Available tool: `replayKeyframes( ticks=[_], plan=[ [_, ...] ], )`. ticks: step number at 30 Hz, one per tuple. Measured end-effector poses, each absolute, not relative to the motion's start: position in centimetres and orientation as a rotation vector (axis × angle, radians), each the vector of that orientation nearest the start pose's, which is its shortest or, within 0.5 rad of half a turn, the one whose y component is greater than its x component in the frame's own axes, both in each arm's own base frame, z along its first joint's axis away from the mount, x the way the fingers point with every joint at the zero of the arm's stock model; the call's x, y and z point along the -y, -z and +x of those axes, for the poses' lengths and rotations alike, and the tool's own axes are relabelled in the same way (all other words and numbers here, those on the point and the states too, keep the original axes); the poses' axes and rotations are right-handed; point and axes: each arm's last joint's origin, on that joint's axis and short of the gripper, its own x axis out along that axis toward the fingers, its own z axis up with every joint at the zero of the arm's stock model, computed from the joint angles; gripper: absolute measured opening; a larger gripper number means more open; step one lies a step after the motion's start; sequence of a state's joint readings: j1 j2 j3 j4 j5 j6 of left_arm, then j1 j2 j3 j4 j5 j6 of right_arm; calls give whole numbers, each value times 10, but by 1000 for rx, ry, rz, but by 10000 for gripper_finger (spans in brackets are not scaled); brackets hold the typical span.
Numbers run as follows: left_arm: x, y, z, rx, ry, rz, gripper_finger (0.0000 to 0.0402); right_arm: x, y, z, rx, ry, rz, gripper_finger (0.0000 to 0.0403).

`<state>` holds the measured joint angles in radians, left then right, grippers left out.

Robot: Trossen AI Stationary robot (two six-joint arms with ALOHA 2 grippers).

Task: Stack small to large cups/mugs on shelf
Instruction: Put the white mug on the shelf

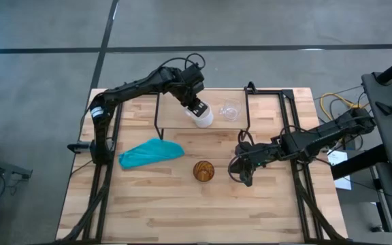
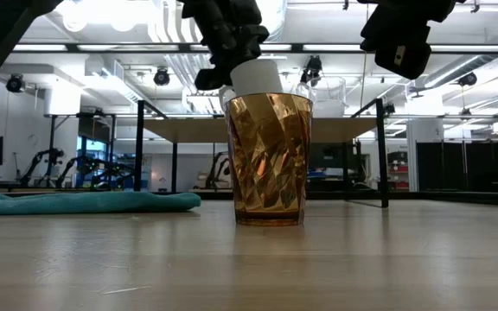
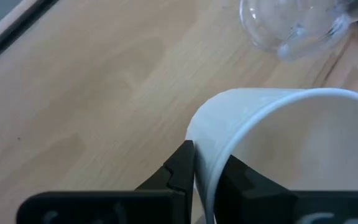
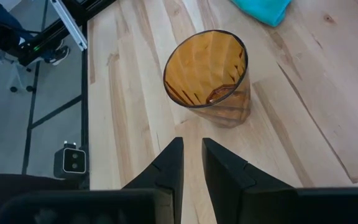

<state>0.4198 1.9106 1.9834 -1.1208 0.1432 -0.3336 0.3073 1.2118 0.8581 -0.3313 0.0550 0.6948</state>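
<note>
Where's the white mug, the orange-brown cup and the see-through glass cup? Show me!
white mug [image 1: 203, 117], high view, on its rim, pinched by the left gripper [image 1: 197, 109].
amber cup [image 2: 268, 155], low view, on its faceted side.
clear glass cup [image 3: 291, 25], left wrist view, on its wall.

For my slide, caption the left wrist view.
Left tool pinches the white mug's rim above the shelf board, the clear glass cup just ahead.
</note>
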Motion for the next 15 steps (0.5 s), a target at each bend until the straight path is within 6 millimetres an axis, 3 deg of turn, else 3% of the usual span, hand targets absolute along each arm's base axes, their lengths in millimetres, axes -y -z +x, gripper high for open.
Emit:
replayKeyframes(
  ticks=[8, 15],
  plan=[
    [-161, -355, 366, -903, -411, -587, 20, -71, -261, 242, -662, 132, 476, 54],
    [-161, -355, 365, -906, -410, -589, 20, -61, -268, 246, -453, 425, 358, 54]
  ],
)
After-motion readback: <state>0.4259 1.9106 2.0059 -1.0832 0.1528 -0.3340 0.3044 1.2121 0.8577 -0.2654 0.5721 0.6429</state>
